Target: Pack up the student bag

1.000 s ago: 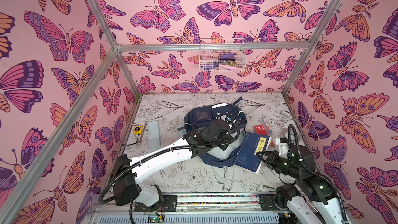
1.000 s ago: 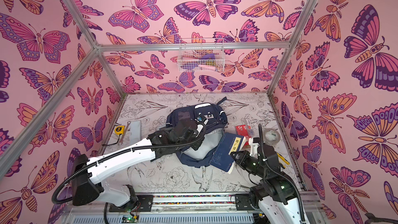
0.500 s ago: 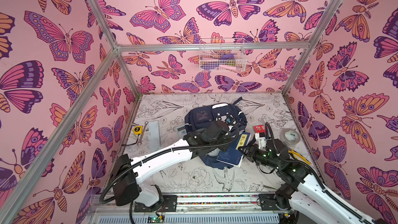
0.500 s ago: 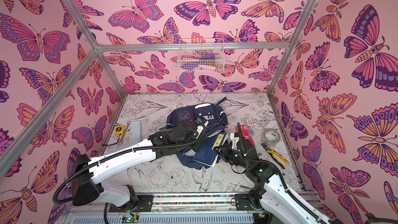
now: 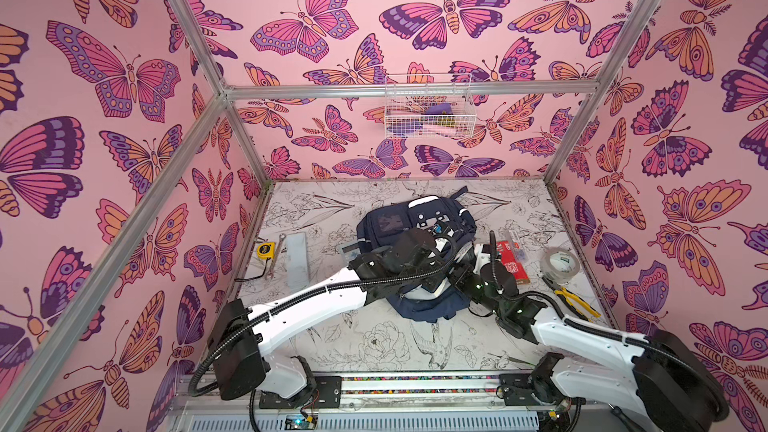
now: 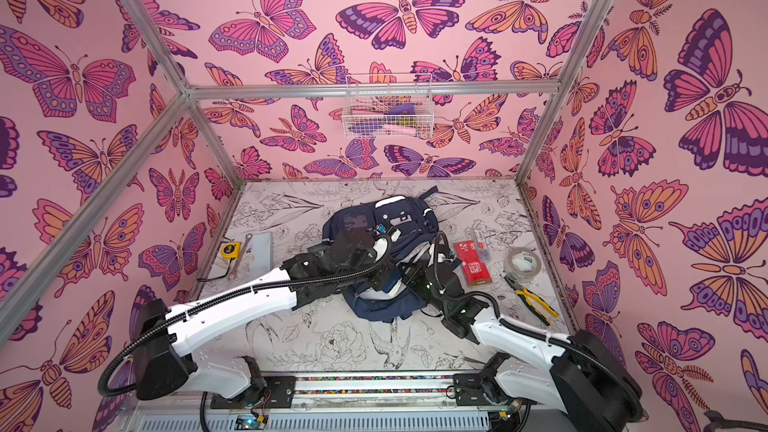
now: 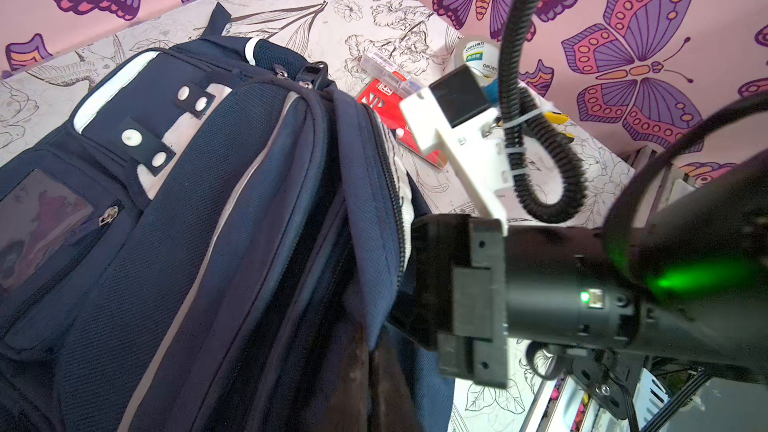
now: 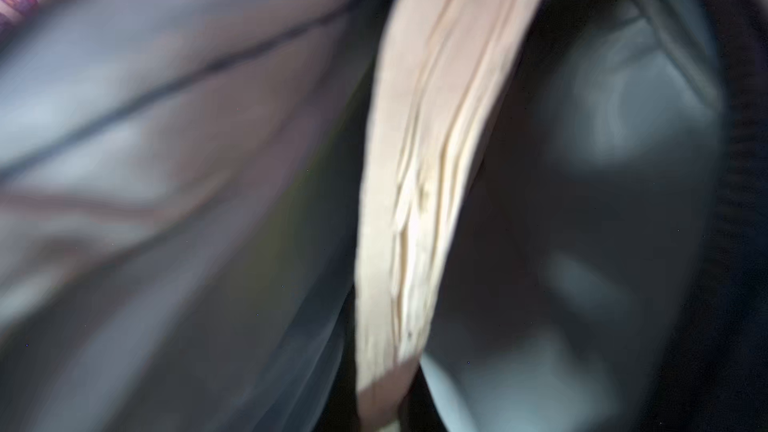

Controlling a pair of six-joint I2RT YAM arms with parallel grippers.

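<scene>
Fingers of your L gripper (image 5: 432,282) are clenched on bag (image 5: 390,222) rim. Both top views put bag at centre of table (image 5: 332,338), btwn your arms. R gripper (image 5: 457,273) is inside its mouth, tips hidden.

L wrist cam: bag fills left half of frame, and you see R gripper (image 7: 428,280) in its side opening.

R wrist cam, blurry: book (image 8: 407,201) page edge inside bag, R fingers pinching it.

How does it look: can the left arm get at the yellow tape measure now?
Probably yes, but not at once. The tape measure lies uncovered on that arm's side. But the left claw is shut, seemingly on a flap of the student bag, and would have to let go first.
</scene>
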